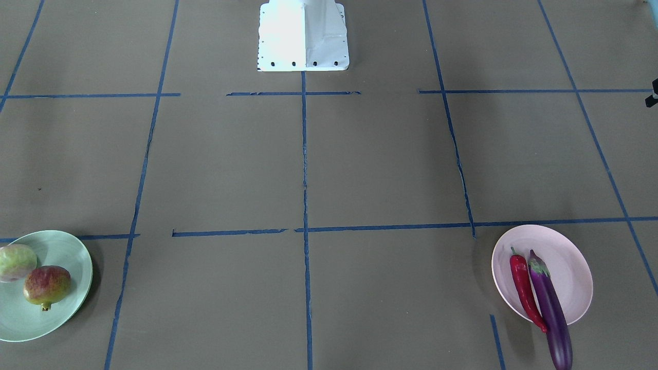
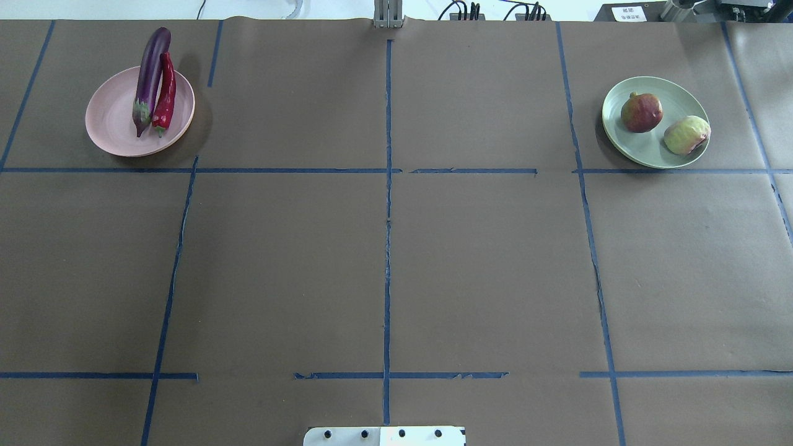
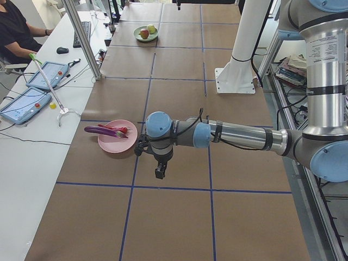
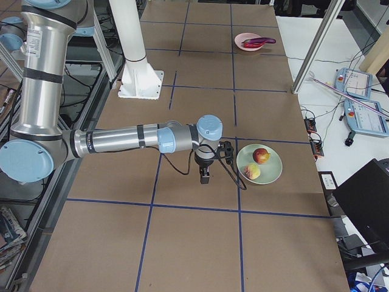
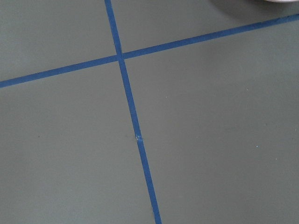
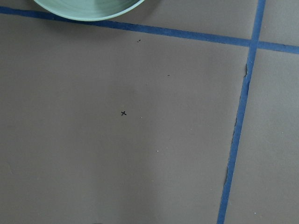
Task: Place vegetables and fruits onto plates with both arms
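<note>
Seen from over the robot's shoulders, the pink plate [image 2: 105, 118] sat out at ten o'clock on the table. The eggplant [image 2: 150, 74] lay across it, its far end hanging past the rim at twelve, and the chili pepper [image 2: 165, 93] was pressed along its three o'clock side. At two o'clock the green plate [image 2: 644, 148] carried the pomegranate [image 2: 641, 112], with the pale bumpy fruit [image 2: 686, 134] just beside it at four. The left gripper [image 3: 158, 174] hung over bare paper near the pink plate and the right gripper [image 4: 205, 178] near the green one. Both showed only from the table's ends, so I couldn't tell how far either was open. None of the four pieces was in them. I judged the eggplant stiff but glossy and prone to slip, so best pinched across its middle. The chili looked light and thin and would want a grip at its thick end. The round fruits looked liable to roll and would need taking across the widest girth, clear of the crown.
</note>
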`<action>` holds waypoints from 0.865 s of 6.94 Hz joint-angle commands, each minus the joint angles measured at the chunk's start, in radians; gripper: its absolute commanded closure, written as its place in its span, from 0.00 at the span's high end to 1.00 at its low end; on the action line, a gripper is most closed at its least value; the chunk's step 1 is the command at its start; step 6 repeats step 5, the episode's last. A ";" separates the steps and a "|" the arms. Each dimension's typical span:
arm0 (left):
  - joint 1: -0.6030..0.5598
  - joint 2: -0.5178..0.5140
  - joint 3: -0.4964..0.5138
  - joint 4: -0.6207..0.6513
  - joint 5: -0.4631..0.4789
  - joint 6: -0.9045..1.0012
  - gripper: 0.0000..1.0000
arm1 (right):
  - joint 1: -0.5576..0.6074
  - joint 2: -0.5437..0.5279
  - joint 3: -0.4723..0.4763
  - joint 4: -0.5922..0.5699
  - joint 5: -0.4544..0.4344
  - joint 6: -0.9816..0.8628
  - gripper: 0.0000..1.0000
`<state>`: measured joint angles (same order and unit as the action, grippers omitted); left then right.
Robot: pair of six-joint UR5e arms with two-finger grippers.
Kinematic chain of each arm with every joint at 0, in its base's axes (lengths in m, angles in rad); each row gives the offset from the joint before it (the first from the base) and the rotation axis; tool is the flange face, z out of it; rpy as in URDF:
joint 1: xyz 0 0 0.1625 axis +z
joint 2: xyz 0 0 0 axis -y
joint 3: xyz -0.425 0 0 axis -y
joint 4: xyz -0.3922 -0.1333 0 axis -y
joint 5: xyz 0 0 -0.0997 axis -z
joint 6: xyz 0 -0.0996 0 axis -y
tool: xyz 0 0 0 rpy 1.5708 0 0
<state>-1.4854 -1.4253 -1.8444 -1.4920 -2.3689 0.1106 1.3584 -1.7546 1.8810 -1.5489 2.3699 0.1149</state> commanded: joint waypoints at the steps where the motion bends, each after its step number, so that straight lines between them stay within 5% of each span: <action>1: 0.004 0.006 -0.015 0.032 -0.001 0.001 1.00 | -0.001 -0.016 -0.008 -0.002 0.000 -0.033 1.00; 6: 0.037 0.003 -0.015 0.032 -0.001 0.001 1.00 | -0.001 -0.014 -0.003 0.003 0.002 -0.032 1.00</action>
